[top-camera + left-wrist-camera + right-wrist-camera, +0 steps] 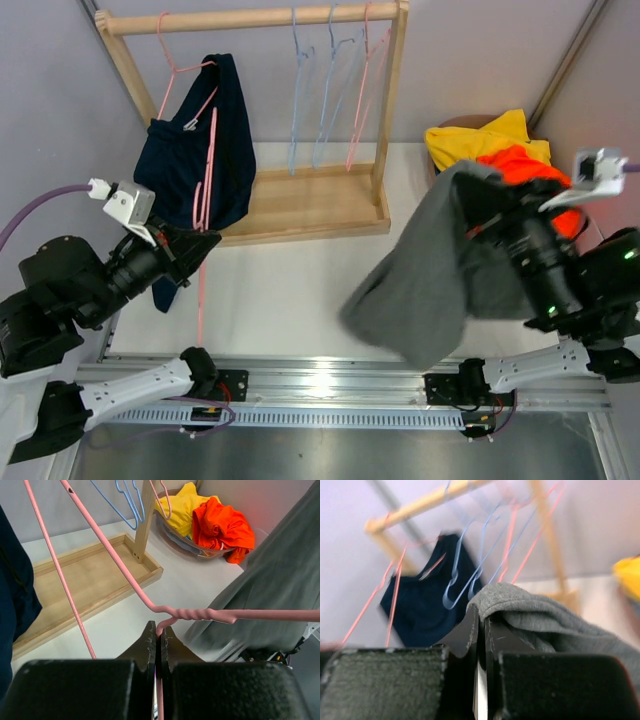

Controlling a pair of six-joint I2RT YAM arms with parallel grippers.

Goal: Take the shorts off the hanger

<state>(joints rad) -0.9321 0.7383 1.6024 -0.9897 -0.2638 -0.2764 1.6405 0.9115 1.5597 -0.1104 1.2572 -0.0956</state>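
My left gripper is shut on the wire of an empty pink hanger just below its twisted neck, as the left wrist view shows, with the hanger off the rail. Navy shorts hang on another pink hanger on the rack. My right gripper is shut on the grey shorts and holds them up; the wrist view shows the grey cloth draped over the jaws. Yellow shorts and orange shorts lie in a basket at the right. Light blue shorts are not in view.
The wooden rack stands at the back with a tray base. Several empty blue and pink hangers hang on its right half. The basket sits right of the rack. Grey walls close in behind.
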